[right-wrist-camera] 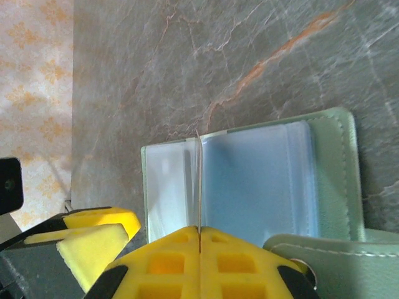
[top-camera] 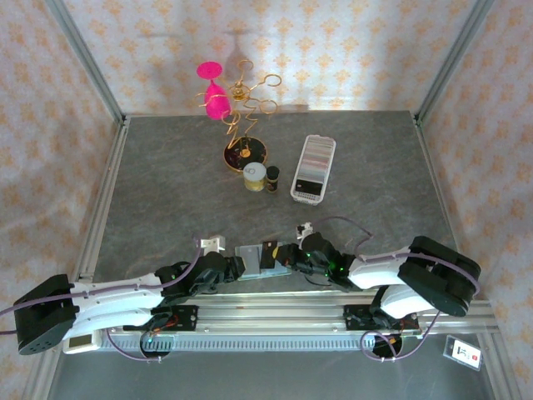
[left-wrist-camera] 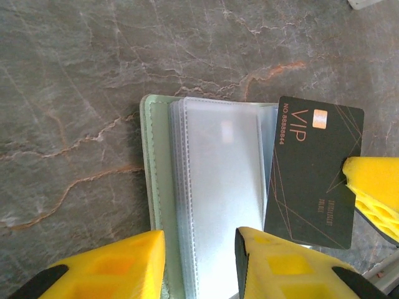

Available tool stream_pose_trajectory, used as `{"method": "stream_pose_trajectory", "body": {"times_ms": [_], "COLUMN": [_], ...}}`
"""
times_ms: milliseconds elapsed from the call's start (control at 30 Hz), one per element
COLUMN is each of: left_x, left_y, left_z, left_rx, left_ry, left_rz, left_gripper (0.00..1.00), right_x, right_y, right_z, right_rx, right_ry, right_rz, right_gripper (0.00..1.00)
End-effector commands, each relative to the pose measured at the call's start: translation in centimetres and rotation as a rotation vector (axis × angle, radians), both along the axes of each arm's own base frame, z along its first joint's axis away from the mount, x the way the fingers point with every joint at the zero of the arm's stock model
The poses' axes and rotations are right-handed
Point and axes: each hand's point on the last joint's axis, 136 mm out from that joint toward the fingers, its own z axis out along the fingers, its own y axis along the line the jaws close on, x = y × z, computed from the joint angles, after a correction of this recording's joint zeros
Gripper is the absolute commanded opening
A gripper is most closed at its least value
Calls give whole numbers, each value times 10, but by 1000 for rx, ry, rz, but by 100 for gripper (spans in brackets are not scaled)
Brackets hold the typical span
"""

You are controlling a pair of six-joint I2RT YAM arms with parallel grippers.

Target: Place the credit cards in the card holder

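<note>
Tabletop [top-camera: 166, 192] bears card holder [left-wrist-camera: 218, 187] beneath left claw [left-wrist-camera: 200, 242]; right claw [right-wrist-camera: 199, 233] pinches credit card [left-wrist-camera: 312, 174].

Bright overhead light casts faint shadows on the patterned back wall [top-camera: 333, 50]. Soft glare whitens the sage-green card holder's clear plastic sleeves [left-wrist-camera: 225, 134]. The right gripper's yellow fingertips [right-wrist-camera: 168, 261] look slightly soft.

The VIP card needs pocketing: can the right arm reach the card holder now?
Probably yes: the right gripper holds the VIP card right at the open card holder, with nothing between.
</note>
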Motion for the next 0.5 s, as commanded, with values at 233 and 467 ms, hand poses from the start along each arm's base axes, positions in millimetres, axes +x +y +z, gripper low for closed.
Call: {"method": "stream_pose_trajectory", "body": {"times_ms": [233, 467], "left_x": [-3, -4], "left_y": [5, 4], "left_z": [-13, -16], "left_rx": [14, 19], "left_ry": [24, 28], "left_rz": [13, 7], "left_gripper": [34, 32], "right_x": [-13, -17], "right_y": [7, 11], "right_z": [-9, -19], "right_rx": [-11, -82], "right_ry": [29, 48], "right_rz": [49, 99], "right_gripper": [0, 0]}}
